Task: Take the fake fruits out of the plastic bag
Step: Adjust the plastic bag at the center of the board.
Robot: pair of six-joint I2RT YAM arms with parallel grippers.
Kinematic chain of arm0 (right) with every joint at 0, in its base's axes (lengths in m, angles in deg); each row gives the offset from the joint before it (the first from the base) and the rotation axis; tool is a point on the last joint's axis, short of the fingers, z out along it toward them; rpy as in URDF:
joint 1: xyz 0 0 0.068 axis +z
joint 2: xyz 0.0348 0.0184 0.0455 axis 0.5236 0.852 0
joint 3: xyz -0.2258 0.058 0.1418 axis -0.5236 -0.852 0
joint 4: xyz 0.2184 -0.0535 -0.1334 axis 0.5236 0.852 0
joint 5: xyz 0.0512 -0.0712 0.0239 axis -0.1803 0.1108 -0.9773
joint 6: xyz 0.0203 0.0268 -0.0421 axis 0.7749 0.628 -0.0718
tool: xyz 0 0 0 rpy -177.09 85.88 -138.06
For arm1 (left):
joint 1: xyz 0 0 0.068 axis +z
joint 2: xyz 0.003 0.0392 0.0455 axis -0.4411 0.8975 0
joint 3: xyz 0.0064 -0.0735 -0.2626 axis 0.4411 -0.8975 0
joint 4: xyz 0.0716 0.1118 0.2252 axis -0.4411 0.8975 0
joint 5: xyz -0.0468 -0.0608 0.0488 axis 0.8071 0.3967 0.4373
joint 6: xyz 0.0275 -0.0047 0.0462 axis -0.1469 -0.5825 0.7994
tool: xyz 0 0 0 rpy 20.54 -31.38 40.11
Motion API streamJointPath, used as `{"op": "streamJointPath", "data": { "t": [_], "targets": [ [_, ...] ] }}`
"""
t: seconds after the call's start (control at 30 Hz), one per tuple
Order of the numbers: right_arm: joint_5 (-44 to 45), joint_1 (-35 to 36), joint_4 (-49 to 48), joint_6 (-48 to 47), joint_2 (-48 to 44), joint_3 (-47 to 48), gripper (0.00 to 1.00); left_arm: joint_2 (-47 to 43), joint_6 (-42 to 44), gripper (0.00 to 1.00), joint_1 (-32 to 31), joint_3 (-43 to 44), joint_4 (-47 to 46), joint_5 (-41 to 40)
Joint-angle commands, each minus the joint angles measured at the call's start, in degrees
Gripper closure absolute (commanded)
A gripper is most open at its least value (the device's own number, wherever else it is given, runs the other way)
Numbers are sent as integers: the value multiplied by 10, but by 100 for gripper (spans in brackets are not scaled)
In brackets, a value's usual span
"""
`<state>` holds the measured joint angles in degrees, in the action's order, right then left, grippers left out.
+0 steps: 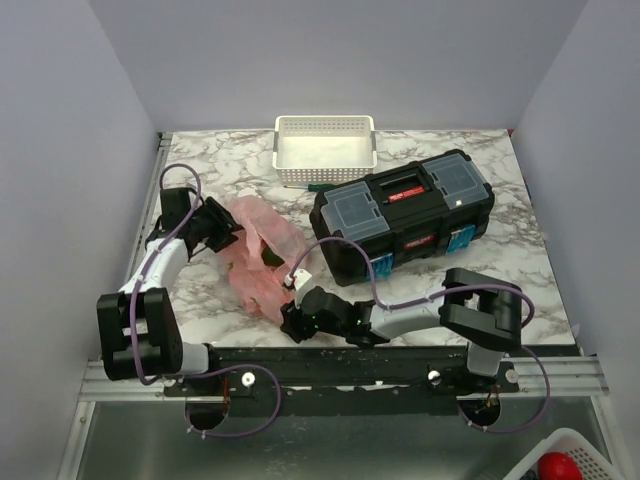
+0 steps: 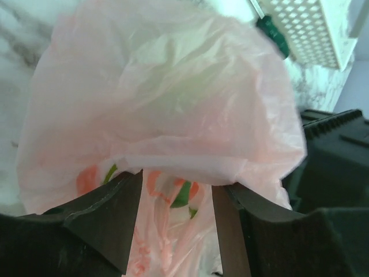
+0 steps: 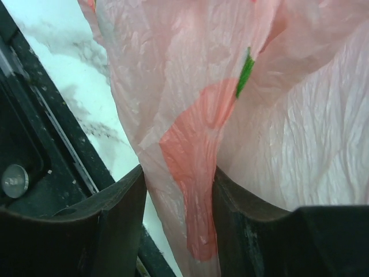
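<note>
**Arms at Both Ends of the Bag, Fruits Not Yet Out**

The plastic bag (image 1: 258,228) lay crumpled on the left half of the counter (image 1: 520,270), just left of the black toolbox (image 1: 400,215) and nearer than the white basket (image 1: 325,150). An arm stood at each end of it, an arrangement that looked meant to control both the mouth and the tail of the thin film.

The left pincer (image 2: 177,187) was at the bag's far left end. Its jaws stood about halfway apart and straddled a rolled edge of the bag. Loose printed film lay in the gap between them, but nothing there looked pinched. By that posture it was placed either to take a fresh hold on the rim or to spread it.

The right pincer (image 3: 179,184) was at the bag's near right end, low over the counter's near edge. A gathered fold of pink film ran between its jaws and lay loose there, the jaws about half open and not gripping the plastic bag. Holding that end would anchor the bag, or allow it to be tipped, while the other end was worked.

The fake fruits could not be made out plainly. A dark patch (image 1: 272,257) showed through the film near the bag's middle and may have been one of them. No fruit lay loose on the counter, so the task looked to be at an early stage. The slippery, crinkly film could easily slide out of a light grip.
</note>
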<state>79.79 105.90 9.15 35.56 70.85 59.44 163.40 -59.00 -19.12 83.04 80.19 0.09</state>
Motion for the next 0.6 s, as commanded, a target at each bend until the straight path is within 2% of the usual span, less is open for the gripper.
{"op": "streamJointPath", "data": {
  "t": [0.0,0.23,0.4,0.57],
  "targets": [
    [16,3,5,29,-59,3,48,-57,14,48,0,-61,5,18],
    [39,2,46,27,-133,39,24,-190,77,39,-2,-73,87,26],
    [72,-8,60,32,-145,64,22,-269,98,37,-8,-84,137,41],
    [75,-17,56,35,-144,73,23,-345,102,37,-67,-93,149,62]
  ]
}}
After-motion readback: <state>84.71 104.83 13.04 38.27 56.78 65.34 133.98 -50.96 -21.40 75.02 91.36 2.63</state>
